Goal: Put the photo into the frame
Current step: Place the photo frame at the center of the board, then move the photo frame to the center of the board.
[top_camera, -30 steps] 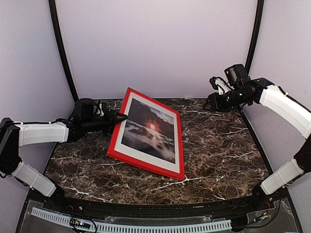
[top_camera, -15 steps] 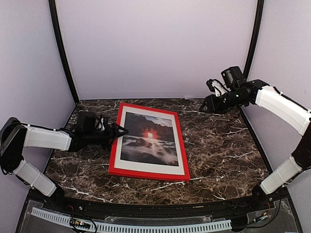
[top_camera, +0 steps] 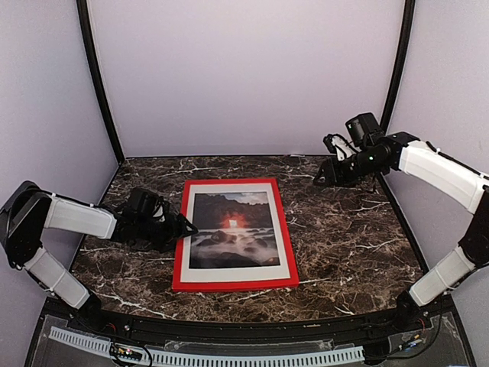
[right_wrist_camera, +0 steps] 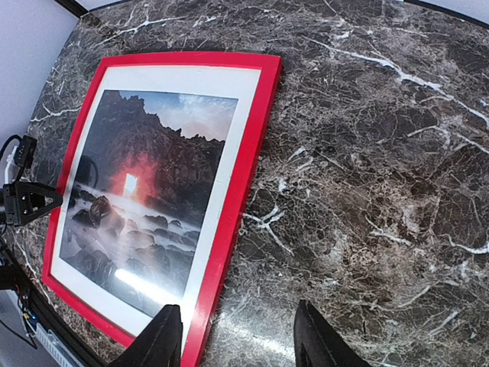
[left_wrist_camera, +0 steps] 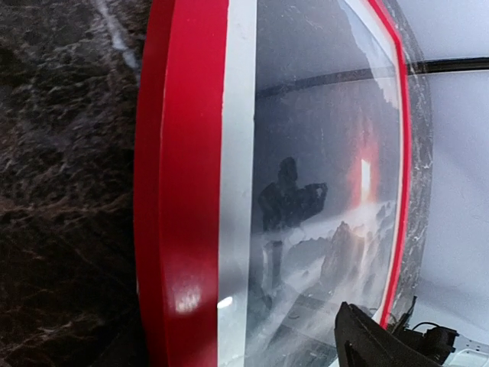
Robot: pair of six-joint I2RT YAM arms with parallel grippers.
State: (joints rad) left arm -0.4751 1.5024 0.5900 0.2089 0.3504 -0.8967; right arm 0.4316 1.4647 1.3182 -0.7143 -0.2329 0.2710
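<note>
Since a second ago the large bright red thin-railed rectangular picture frame went from tilted up to lying flat, centre-left on the dark veined marble table. Its long axis ran near to far. The dark misty rocks-and-water photo with a red-orange glow sat inside it, sky end toward the back wall. Beside the left rail, the left gripper had jaws apart, holding nothing. At far right, well apart, the right gripper hung above the table, jaws apart, empty. Only the left wrist view showed an arm's reflection in the clear pane. Only the right wrist view showed that gripper's spread fingers.
</note>
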